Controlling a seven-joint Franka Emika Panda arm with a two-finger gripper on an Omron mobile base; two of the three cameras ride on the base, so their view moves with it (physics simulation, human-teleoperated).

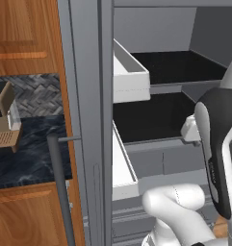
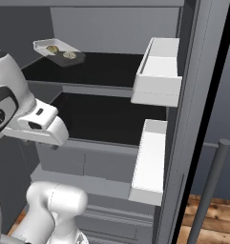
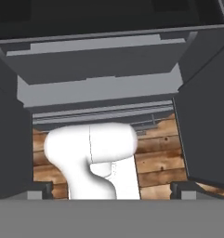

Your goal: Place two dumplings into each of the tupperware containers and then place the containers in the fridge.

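Up on the fridge's [image 2: 107, 28] top shelf [image 2: 102, 69], at the back left, sits a shallow white tupperware container [image 2: 57, 51] with low rims, lidless, holding two small wrinkled beige dumplings [image 2: 69, 55] side by side. White door bins [image 2: 157, 71] hang alongside. Lower down, the claw [image 3: 111, 191] points at the drawers, its tips spread wide, empty.

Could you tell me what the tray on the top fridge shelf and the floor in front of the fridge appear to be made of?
Tray: likely pale plastic, thin rim, smooth matte look. Floor: wood planks, brown grain and seams visible; could be laminate.
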